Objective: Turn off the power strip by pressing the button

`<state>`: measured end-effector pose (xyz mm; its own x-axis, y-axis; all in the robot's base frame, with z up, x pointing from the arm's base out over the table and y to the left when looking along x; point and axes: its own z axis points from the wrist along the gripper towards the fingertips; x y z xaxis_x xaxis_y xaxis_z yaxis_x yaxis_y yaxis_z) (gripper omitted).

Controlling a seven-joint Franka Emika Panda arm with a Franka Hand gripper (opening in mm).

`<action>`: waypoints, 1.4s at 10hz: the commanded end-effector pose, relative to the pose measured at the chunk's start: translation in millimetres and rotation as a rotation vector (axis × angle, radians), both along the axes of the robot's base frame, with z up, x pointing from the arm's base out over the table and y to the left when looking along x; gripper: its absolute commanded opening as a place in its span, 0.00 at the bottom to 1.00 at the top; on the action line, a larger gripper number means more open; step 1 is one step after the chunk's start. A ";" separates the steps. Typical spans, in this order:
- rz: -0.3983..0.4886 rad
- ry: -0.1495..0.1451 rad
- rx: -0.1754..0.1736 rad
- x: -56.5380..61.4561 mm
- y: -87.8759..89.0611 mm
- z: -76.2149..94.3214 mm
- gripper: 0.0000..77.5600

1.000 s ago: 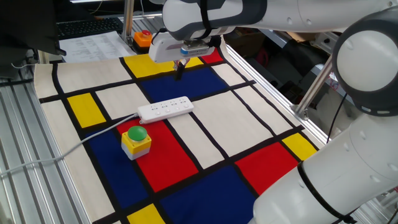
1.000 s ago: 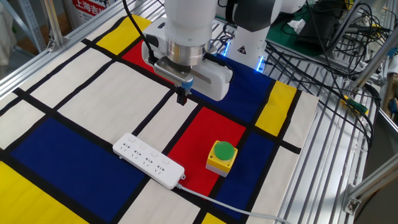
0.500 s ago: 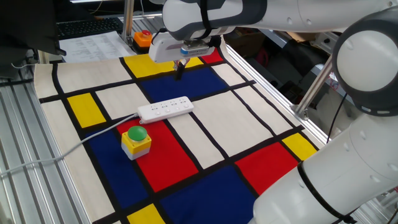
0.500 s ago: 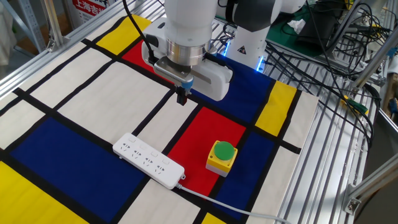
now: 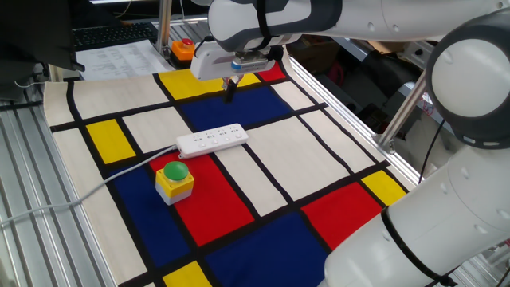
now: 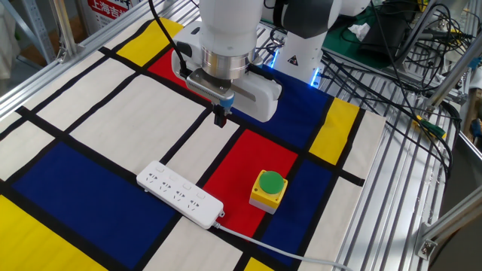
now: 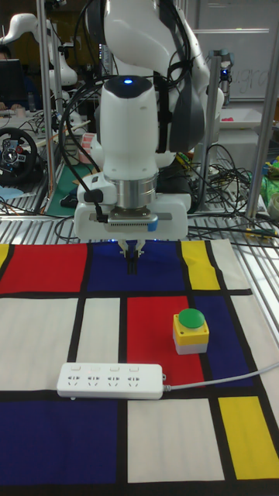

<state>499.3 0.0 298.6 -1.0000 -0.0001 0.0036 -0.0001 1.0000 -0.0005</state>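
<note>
The white power strip (image 5: 211, 140) lies flat on the coloured mat, its pale cable running off toward the mat's edge. It also shows in the other fixed view (image 6: 179, 194) and in the tall view (image 7: 111, 381). Its buttons are in a row along its top, one beside each socket. My gripper (image 7: 132, 267) hangs above the mat, behind the strip and well apart from it, pointing straight down. Its dark fingertips (image 6: 221, 119) meet with no gap and hold nothing.
A yellow box with a green dome (image 5: 174, 179) stands on the mat beside the strip's cable end. An orange box with a red button (image 5: 182, 49) sits past the mat's far edge. Metal rails and loose cables (image 6: 422, 83) border the mat.
</note>
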 end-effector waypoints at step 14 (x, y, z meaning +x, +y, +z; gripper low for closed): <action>0.013 0.055 -0.062 3.8 -8.8 -22.1 0.00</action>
